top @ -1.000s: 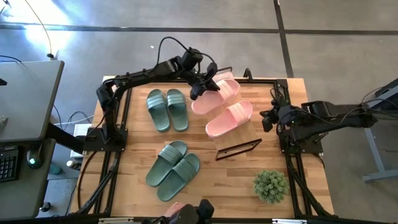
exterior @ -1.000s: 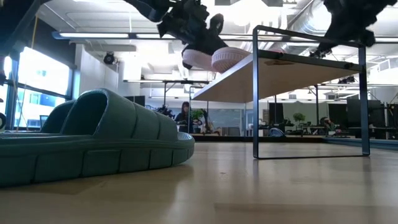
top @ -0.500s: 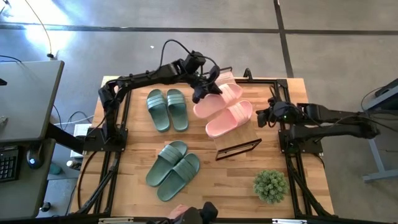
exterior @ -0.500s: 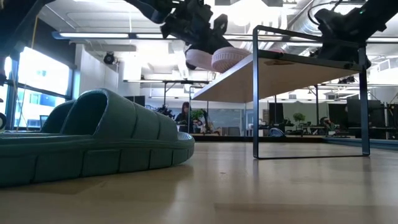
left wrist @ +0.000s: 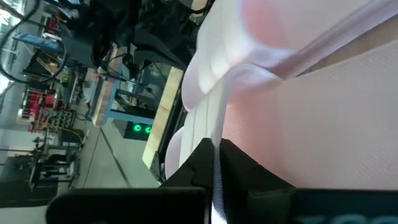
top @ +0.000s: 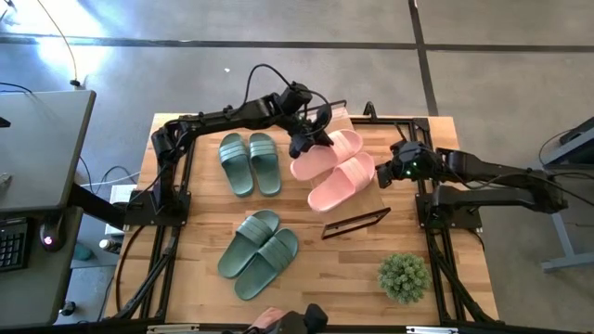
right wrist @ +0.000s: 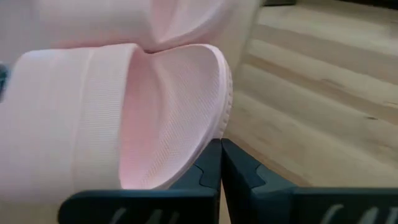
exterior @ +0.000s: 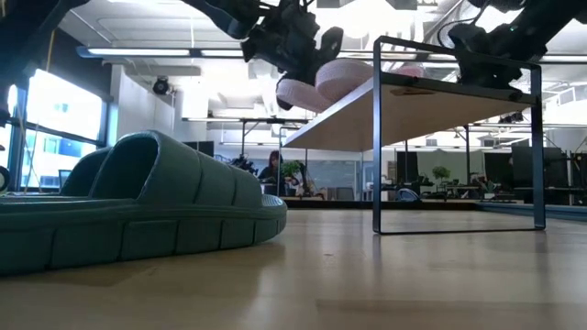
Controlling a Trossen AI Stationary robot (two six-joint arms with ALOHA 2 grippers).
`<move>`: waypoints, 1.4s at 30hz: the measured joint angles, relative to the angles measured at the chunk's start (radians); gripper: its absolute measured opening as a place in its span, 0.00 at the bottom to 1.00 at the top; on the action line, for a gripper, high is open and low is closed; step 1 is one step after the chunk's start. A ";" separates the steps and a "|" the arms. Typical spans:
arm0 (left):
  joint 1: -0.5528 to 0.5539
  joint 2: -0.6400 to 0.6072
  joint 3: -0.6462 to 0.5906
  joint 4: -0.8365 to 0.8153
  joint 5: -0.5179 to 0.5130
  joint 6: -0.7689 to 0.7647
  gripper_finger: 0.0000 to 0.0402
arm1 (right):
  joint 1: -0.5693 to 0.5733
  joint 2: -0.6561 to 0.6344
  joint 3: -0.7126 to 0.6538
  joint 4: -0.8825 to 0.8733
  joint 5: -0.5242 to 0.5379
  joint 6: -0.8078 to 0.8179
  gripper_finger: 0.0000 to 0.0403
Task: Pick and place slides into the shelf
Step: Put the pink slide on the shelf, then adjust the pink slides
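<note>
Two pale pink slides are at the shelf (top: 357, 209), a plain wooden panel on a black frame (exterior: 376, 137). My left gripper (top: 311, 137) is shut on the far pink slide (top: 329, 151), which lies partly over the shelf's far left edge. The near pink slide (top: 342, 181) rests sole-down across the shelf top. My right gripper (top: 390, 173) is shut and slants down at that slide's right end. Two sage-green pairs (top: 249, 164) (top: 258, 243) lie sole-down on the table left of the shelf. My left gripper pinches the far pink slide by its side rim (left wrist: 208, 134) next to the ribbed strap (left wrist: 202, 93), coming from above and the far left. The slide is tilted, its left end (exterior: 303, 92) hanging off the shelf and its other end over the panel. My right gripper comes slanting down from the table's right, and its shut fingertips (right wrist: 214, 155) meet the rim at the near pink slide's right end (right wrist: 217, 124). That slide lies flat on the shelf top.
A small potted plant (top: 404, 276) stands near the table's right near corner. In the low view a green slide (exterior: 138, 202) fills the left foreground. Bare wood lies between the shelf and the plant. A desk with a keyboard stands beyond the table's left edge.
My left gripper has carried the far pink slide toward the right and near edges, farther over the shelf top, and the slide has tipped up against the panel. My right gripper has moved left along the table to the near pink slide's right end.
</note>
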 joint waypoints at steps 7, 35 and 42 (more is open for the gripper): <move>0.000 0.000 0.000 -0.043 0.001 0.002 0.00 | 0.027 -0.029 0.001 0.007 -0.028 0.043 0.00; -0.003 -0.002 0.093 -0.147 -0.101 -0.142 0.33 | 0.060 -0.095 0.003 -0.015 0.055 0.061 0.00; -0.025 -0.004 0.265 -0.393 -0.110 -0.212 0.39 | 0.060 -0.123 0.003 -0.013 0.059 0.014 0.00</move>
